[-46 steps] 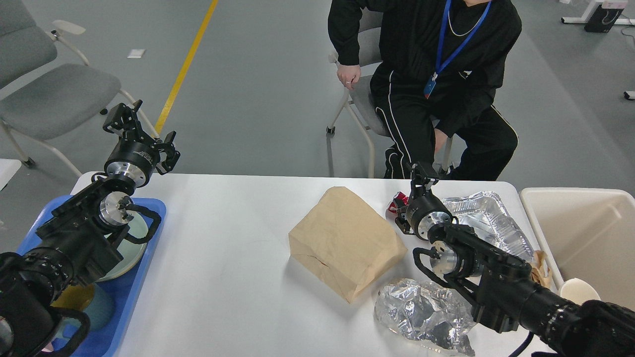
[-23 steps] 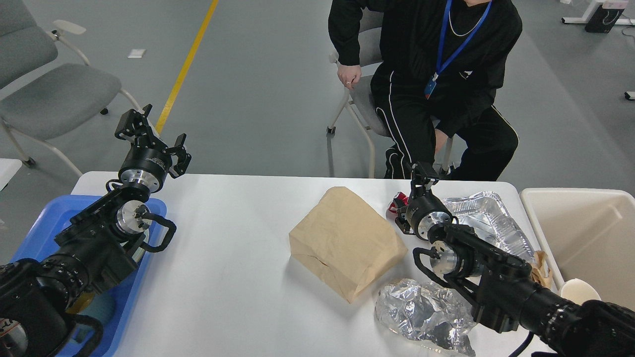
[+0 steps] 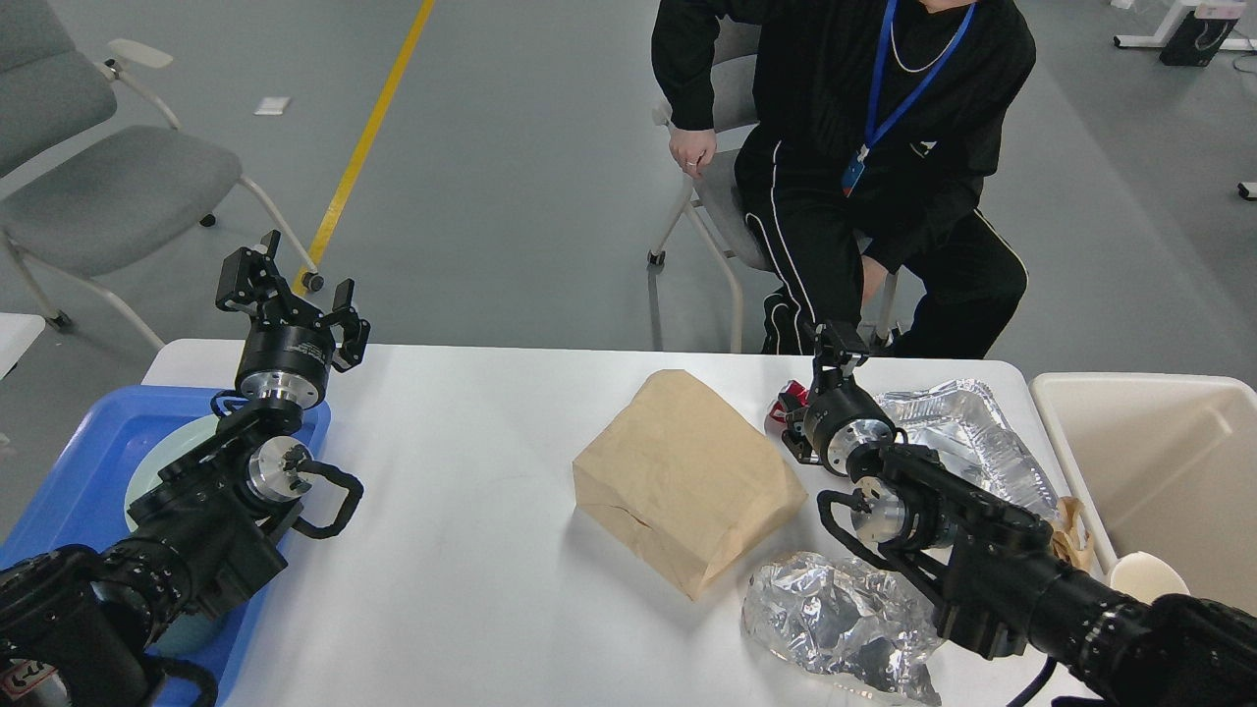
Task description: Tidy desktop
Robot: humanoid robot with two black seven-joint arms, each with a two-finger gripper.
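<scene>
The white desktop [image 3: 462,560] fills the lower view. On it lie a brown paper bag [image 3: 683,481] in the middle, a crumpled foil sheet [image 3: 835,624] in front of it, a foil tray [image 3: 957,432] at the back right and a small red item [image 3: 786,401] beside my right wrist. My left gripper [image 3: 293,293] is open and empty, raised above the desktop's far left corner, next to the blue tray [image 3: 59,471]. My right gripper [image 3: 837,344] points away over the far edge, above the red item; its fingers cannot be told apart.
The blue tray holds a pale green plate [image 3: 157,462]. A beige bin [image 3: 1159,462] stands at the right, with a paper cup [image 3: 1144,574] and a scrap of brown paper [image 3: 1072,530] near it. A seated person [image 3: 864,167] is across the table. A grey chair [image 3: 108,187] stands far left.
My left arm has shifted slightly right, still over the blue tray, uncovering the plate; its gripper stays open. The right arm and the things on the desktop have not moved.
</scene>
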